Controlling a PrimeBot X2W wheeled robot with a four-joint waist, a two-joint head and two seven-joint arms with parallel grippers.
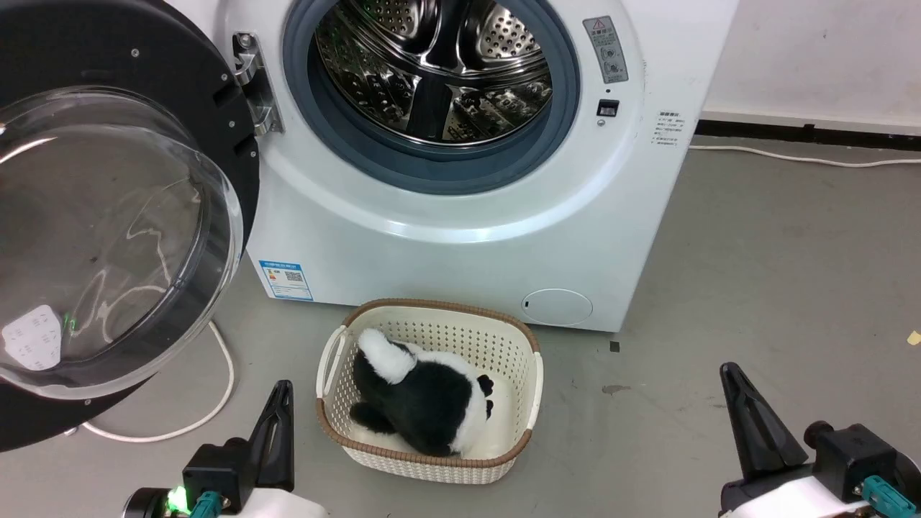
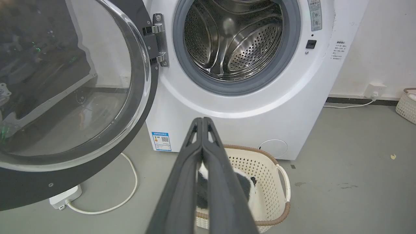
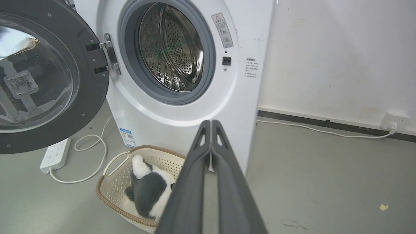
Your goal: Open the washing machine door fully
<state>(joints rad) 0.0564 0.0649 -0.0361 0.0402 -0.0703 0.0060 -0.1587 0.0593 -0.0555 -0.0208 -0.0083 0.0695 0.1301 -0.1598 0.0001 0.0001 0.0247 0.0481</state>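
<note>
The white washing machine (image 1: 460, 244) (image 2: 247, 107) (image 3: 182, 107) stands in front of me with its steel drum (image 1: 439, 65) exposed. Its door (image 1: 108, 237) (image 2: 65, 97) (image 3: 42, 81), a black rim around a clear glass bowl, hangs swung far out to the left on the metal hinge (image 1: 255, 86). My left gripper (image 1: 280, 392) (image 2: 202, 119) sits low at the lower left, shut on nothing, clear of the door. At the lower right my right gripper (image 1: 730, 374) (image 3: 210, 122) is shut too, holding nothing, well away from the machine.
A cream basket (image 1: 432, 460) (image 3: 110, 182) holding a black-and-white plush toy (image 1: 424, 403) sits on the grey floor before the machine. A white power strip (image 3: 55, 154) and cable (image 1: 216, 403) lie under the door. The wall (image 3: 341, 58) with a socket is to the right.
</note>
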